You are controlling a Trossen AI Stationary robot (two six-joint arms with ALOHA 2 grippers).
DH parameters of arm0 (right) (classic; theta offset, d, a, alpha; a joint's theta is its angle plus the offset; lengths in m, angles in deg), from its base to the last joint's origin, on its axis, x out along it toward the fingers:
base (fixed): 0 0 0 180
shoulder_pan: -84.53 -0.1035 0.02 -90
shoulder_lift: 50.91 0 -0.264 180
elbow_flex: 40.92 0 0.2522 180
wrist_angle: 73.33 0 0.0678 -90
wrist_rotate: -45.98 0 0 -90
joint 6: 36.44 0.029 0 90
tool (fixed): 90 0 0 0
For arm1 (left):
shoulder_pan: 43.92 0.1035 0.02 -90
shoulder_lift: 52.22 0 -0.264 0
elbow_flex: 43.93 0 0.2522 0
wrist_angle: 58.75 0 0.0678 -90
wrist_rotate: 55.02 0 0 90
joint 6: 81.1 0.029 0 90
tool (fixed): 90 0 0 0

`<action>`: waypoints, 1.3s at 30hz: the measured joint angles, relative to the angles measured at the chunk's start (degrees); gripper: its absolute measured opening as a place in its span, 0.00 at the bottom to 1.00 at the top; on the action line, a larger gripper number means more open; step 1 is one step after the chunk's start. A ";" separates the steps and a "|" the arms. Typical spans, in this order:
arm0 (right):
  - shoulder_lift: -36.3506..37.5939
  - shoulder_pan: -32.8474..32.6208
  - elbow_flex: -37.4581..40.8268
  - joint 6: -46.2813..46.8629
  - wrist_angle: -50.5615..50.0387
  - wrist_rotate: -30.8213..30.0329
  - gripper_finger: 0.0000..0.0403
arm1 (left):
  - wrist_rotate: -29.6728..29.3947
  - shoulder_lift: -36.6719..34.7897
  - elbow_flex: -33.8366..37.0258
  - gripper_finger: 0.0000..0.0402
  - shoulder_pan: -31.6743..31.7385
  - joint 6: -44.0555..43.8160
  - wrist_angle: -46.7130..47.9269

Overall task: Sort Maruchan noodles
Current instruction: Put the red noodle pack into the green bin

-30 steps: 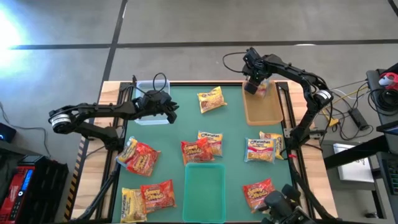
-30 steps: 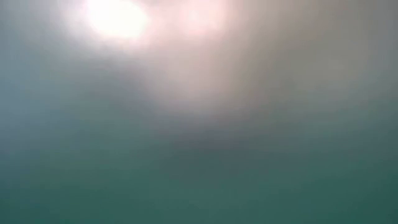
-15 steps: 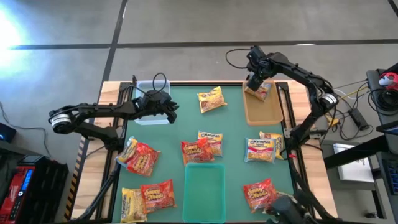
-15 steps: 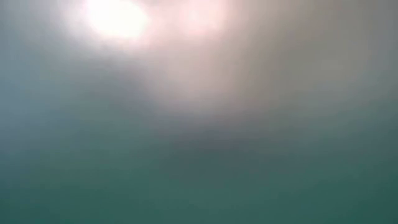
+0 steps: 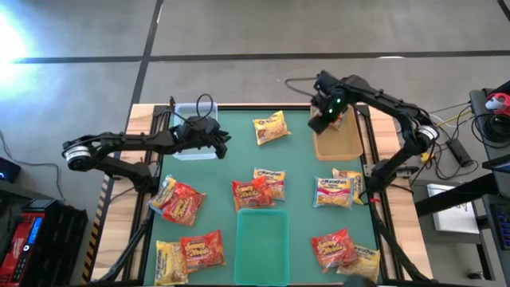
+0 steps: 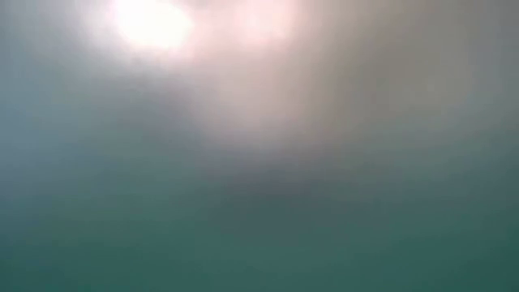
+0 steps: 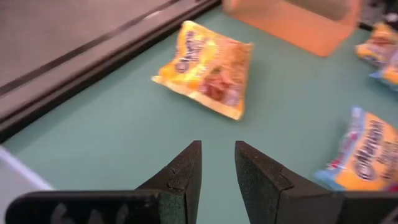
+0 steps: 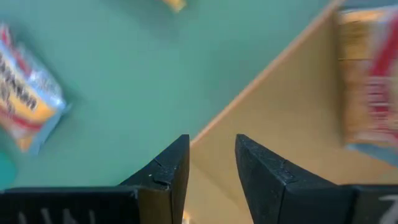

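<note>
Having released its packet (image 5: 343, 116), right pincer (image 5: 318, 125) now empty

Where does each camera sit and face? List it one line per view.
High: overhead, straight down on the green mat; both arms show.
Low: only blur, nothing to tell.
Left wrist: past the empty left gripper toward a yellow packet.
Right wrist: past the empty right gripper over the brown tray.
Shared: that packet and tray also show from overhead.

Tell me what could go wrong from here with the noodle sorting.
The right gripper, open and empty, hangs over the brown tray's edge; dropping lower, it might clip the wall. The packet in that tray lies against its far end and may sit crooked. The left gripper waits by the clear tray.
</note>
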 joint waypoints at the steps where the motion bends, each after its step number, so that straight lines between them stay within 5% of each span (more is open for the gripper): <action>1: 0.00 -1.54 0.45 0.06 0.00 0.02 0.29 | 1.26 0.00 0.00 0.20 -0.13 -0.02 -0.23; 21: -0.07 -32.98 4.67 17.96 -5.49 -0.60 0.30 | 4.30 0.00 -0.02 0.20 -11.18 -2.48 -3.87; 29: -0.62 -41.00 4.86 14.95 17.91 -10.83 0.33 | 2.85 0.98 -0.02 0.20 -17.87 -7.42 -3.74; 39: -0.68 -40.96 10.50 16.55 39.72 -4.80 0.47 | 2.22 6.27 -0.02 0.20 -26.97 -13.83 -3.51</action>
